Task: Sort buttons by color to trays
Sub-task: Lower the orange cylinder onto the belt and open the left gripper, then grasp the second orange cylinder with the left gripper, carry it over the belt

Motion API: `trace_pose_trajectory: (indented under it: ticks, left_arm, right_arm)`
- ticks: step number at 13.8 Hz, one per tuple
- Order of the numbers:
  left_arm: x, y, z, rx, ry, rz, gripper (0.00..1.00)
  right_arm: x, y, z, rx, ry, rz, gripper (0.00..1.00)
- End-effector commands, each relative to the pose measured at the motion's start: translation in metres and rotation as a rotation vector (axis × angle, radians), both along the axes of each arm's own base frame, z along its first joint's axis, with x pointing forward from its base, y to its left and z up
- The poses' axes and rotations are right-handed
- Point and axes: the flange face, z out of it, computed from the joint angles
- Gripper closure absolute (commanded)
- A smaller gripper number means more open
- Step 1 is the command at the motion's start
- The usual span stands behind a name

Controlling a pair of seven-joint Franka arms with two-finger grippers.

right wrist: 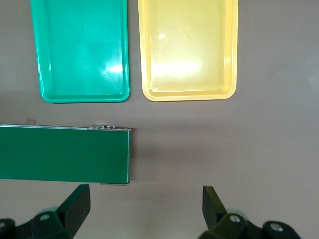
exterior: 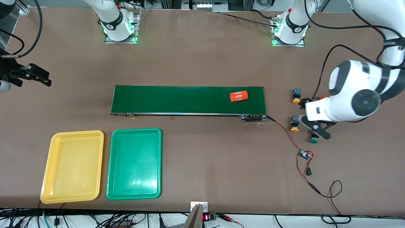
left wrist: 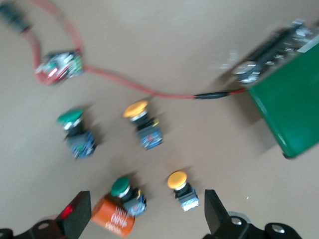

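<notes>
Nearest the front camera lie my two trays, side by side and both with nothing in them: one yellow tray [exterior: 74,166] toward the right arm's end of the table [exterior: 202,63], and one green tray [exterior: 134,163] just beside it.

My right gripper [exterior: 41,77] waits over bare table off the right arm's end of the belt, with its fingers spread wide and nothing between them.

Farther from the camera than the trays runs one long dark-green conveyor belt [exterior: 177,99]. One orange cylinder [exterior: 239,96] with white print lies on it, close to the left arm's end.

Off that end of the belt sit the buttons, four in all, all on the table and none in a tray. I count two with yellow caps, the first yellow button [left wrist: 143,122] and the second yellow button [left wrist: 182,188]. The other two are the first green button [left wrist: 75,130] and the second green button [left wrist: 127,194]. A second orange cylinder [left wrist: 113,217] lies touching the second green button.

My left gripper [left wrist: 144,219] hovers over this cluster, fingers [left wrist: 75,214] wide apart and clamped on nothing.

One small circuit board [exterior: 305,154] on a red wire [exterior: 286,134] lies nearer the camera than the buttons.
</notes>
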Motion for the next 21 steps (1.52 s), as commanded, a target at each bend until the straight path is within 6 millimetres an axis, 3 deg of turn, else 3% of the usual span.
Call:
trace_pose_trajectory:
  ticks: [1, 2, 4, 6, 9, 12, 15, 21]
  left_arm:
    - [-0.013, 0.046, 0.019, 0.074, -0.018, 0.222, 0.0]
    - [-0.016, 0.068, 0.018, 0.095, -0.017, 0.282, 0.0]
    - [-0.025, 0.107, -0.006, 0.123, 0.02, 0.329, 0.0]
    - [-0.048, 0.139, -0.025, 0.117, 0.065, 0.421, 0.0]
    - [-0.066, 0.188, -0.043, 0.018, 0.071, 0.623, 0.0]
    - [-0.09, 0.209, -0.089, 0.027, 0.003, 0.667, 0.0]
    - [-0.103, 0.216, -0.132, 0.008, -0.088, 0.717, 0.0]
    - [-0.117, 0.219, -0.178, -0.123, -0.03, 0.769, 0.0]
  right_arm:
    - [-0.002, -0.001, 0.002, 0.014, 0.0, -0.012, 0.0]
    - [-0.002, -0.001, 0.003, 0.014, -0.002, -0.01, 0.0]
    - [-0.002, -0.001, 0.002, 0.014, 0.001, -0.012, 0.0]
    - [-0.002, -0.001, 0.001, 0.014, 0.005, -0.012, 0.0]
    - [-0.002, -0.002, 0.001, 0.016, 0.003, -0.013, 0.0]
    - [-0.001, 0.0, 0.001, 0.016, -0.002, -0.01, 0.0]
    - [-0.002, -0.001, 0.002, 0.016, 0.005, 0.004, 0.0]
    - [-0.004, 0.003, 0.004, 0.015, 0.008, 0.013, 0.0]
